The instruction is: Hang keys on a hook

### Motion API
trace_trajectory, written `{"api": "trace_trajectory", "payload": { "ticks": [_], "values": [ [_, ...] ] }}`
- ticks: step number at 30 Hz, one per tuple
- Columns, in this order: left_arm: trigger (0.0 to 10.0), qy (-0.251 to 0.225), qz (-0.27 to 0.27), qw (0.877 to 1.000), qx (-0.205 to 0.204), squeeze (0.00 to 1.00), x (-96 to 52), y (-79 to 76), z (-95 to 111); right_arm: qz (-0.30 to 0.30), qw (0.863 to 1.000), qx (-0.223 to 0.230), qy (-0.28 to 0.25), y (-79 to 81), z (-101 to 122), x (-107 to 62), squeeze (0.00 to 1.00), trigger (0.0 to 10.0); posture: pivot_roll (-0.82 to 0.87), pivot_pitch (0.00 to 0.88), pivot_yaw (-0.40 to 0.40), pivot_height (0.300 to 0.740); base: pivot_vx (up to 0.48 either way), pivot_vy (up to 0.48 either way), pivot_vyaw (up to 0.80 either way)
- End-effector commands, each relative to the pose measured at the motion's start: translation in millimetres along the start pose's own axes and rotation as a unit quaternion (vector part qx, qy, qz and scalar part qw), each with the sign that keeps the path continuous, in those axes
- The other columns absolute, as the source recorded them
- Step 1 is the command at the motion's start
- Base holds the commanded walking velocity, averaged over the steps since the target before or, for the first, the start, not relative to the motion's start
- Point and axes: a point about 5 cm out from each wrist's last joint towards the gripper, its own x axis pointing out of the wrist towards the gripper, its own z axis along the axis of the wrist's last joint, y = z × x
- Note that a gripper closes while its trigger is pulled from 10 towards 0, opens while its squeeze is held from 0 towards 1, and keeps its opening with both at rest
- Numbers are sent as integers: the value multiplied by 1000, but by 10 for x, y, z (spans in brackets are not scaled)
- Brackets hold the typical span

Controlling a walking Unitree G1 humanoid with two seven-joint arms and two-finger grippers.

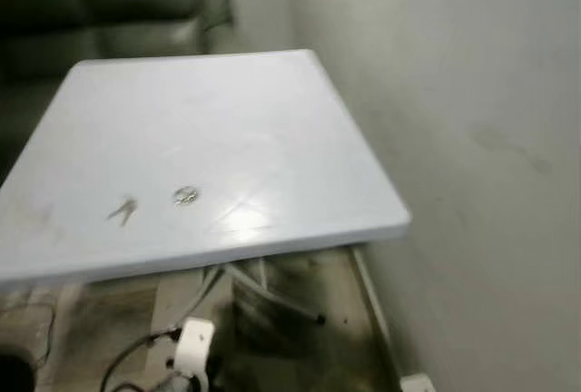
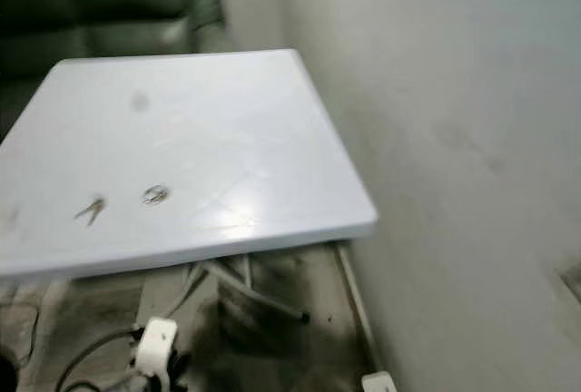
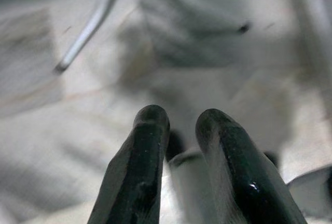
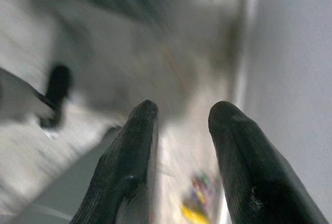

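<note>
On the white folding table [image 1: 272,120], near its front left edge, lie a small metal key [image 1: 123,210] and a key ring [image 1: 185,196], a short gap apart. They appear again in the right eye view as the key [image 2: 90,209] and the ring [image 2: 155,195]. Both arms hang low over the floor. My left gripper [image 3: 181,123] has its black fingers slightly apart with nothing between them. My right gripper [image 4: 181,112] is open and empty, close to the wall's baseboard.
A plain grey wall [image 1: 472,138] runs along the table's right side. A dark sofa [image 1: 109,2] stands behind the table. Under the table are its metal legs [image 1: 272,297] and tiled floor.
</note>
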Motion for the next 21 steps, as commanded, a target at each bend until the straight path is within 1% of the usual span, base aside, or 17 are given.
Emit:
{"api": "trace_trajectory", "payload": {
  "ticks": [1, 6, 8, 11, 14, 15, 16, 17, 19, 21],
  "values": [
    [10000, -14, -9, 1000, -1, 0, 35, -83, 93, -7, 1000, 3, 16, -59, -104, -31, 0, 10000, -105, 0, 3, 740, 0, 0, 794],
    [10000, -16, -10, 1000, -8, 0, 36, -81, 102, -7, 1000, 11, 11, -57, -92, -29, 0, 10000, -103, 0, 4, 740, 0, 0, 794],
    [10000, -16, -10, 1000, -7, 0, 36, -82, 101, -7, 1000, 26, 4, -54, -87, -31, 0, 10000, -103, 0, 4, 740, 0, 0, 650],
    [10000, -17, -10, 1000, -7, 0, 36, -82, 103, -3, 999, 49, -4, -46, -75, -30, 0, 10000, -101, 0, 5, 740, 0, 0, 0],
    [10000, -31, -15, 999, -8, 0, 36, -89, 135, 5, 998, 54, -15, -31, -55, -29, 0, 10000, -101, 0, 5, 740, 0, 0, 0],
    [10000, -48, -23, 999, -7, 0, 41, -103, 188, 9, 997, 65, -34, -38, -8, -28, 0, 10000, -100, 0, 5, 740, 0, 0, 0],
    [10000, -54, -27, 998, -6, 0, 42, -110, 207, 10, 997, 68, -41, -43, 11, -28, 0, 10000, -101, 0, 6, 740, 0, 0, 0],
    [10000, -78, -41, 996, 3, 0, 46, -139, 288, 18, 995, 68, -69, -57, 95, -27, 0, 10000, -102, 0, 6, 740, 0, 0, 0],
    [10000, -102, -53, 993, 7, 0, 47, -161, 365, 25, 993, 65, -92, -68, 169, -28, 0, 10000, -102, 0, 6, 740, 0, 0, 0],
    [10000, -135, -72, 988, 14, 0, 38, -192, 460, 41, 989, 48, -134, -80, 299, -37, 0, 10000, -104, 0, 10, 740, 0, 0, 0]
  ]
}}
